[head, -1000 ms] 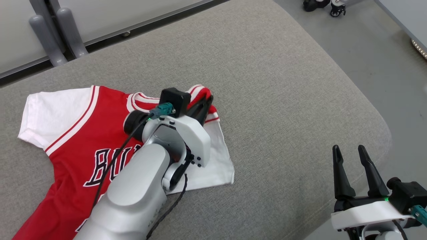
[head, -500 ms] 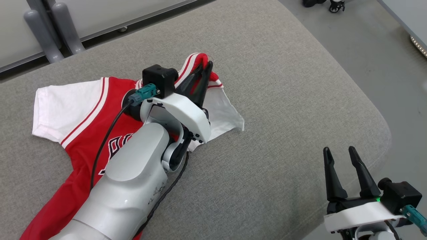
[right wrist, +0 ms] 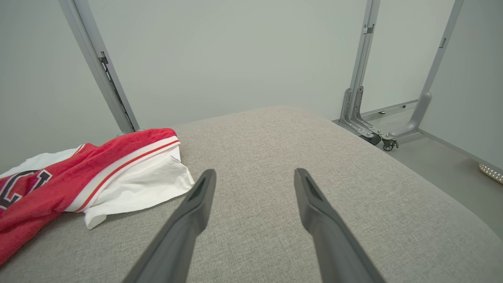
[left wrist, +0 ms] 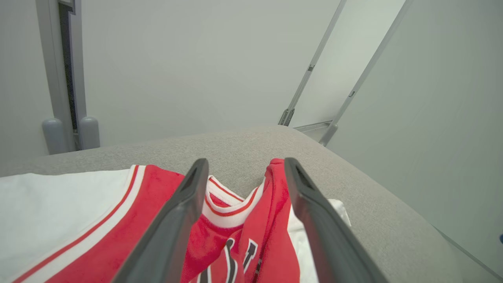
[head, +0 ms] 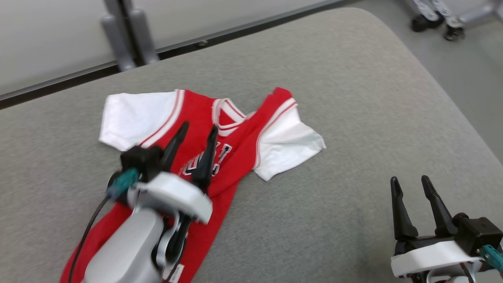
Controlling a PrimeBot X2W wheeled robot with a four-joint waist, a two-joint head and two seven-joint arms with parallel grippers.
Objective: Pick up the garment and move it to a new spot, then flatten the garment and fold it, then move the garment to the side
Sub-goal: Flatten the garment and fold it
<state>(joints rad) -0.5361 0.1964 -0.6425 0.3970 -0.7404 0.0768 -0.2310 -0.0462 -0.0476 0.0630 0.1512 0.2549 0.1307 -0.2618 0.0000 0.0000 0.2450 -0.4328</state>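
- At the left of the head view, we see the left-of-frame sleeve (head: 133, 116), white, belonging to the garment (head: 243, 137), a red jersey that lies on a grey cushion (head: 353, 118).
- Left of centre, the left gripper (head: 199, 127) hovers over the jersey's chest lettering. Its two dark fingers are spread wide and grip nothing. The tips do not touch the cloth.
- In the left wrist view, that gripper (left wrist: 245, 161) points toward the collar. Red cloth shows in the gap between the fingers but is not pinched.
- At the centre of the head view, the jersey's long axis runs on a diagonal. The collar (head: 226, 114) sits toward the upper centre and the hem toward the lower left, passing under the left arm. The body is bunched and narrowed below the lettering, so we judge it not yet flat.
- Right of centre, the right-of-frame sleeve (head: 290, 143) lies wrinkled, its corner pointing right.
- At the lower right, the right gripper (head: 409, 179) is equally wide open and empty. It sits over bare cushion, well apart from the garment, which lies up and to the left of it.
- We judge the left arm far nearer. The right arm would need to reach up and to the left, and the wrinkled sleeve would be the first part it meets.
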